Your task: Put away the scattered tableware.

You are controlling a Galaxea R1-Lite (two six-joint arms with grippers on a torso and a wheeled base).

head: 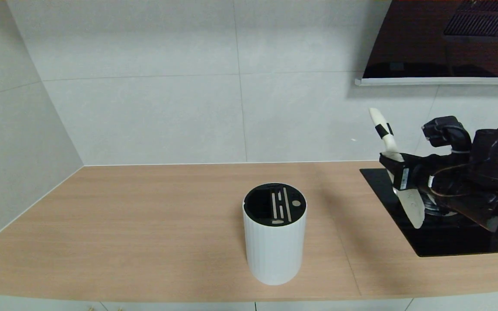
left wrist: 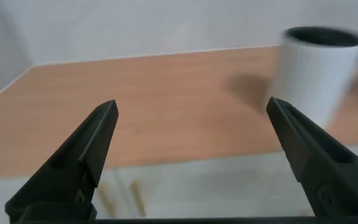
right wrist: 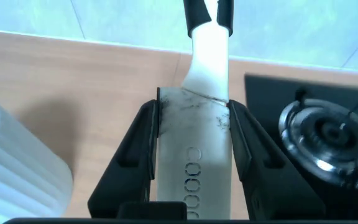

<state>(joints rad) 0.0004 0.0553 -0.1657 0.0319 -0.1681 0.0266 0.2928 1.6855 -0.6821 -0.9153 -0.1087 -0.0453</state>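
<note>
pale grey tiled walls (head: 145,108) meet in a corner behind the wooden desk (head: 145,224); a black hob (head: 439,242) lies beneath a dark hood (head: 426,39).

Bright, even indoor light from above; no hard shadows. Holder (head: 275,242) throws a soft, faint shadow across the counter (head: 145,224) toward the stove (head: 430,246). Glossy hood (head: 426,39) carries dim reflections. Knife (right wrist: 208,68) glares pale in the right wrist view. Wall tile (head: 145,116) lines bow near the head view's edges.
</note>
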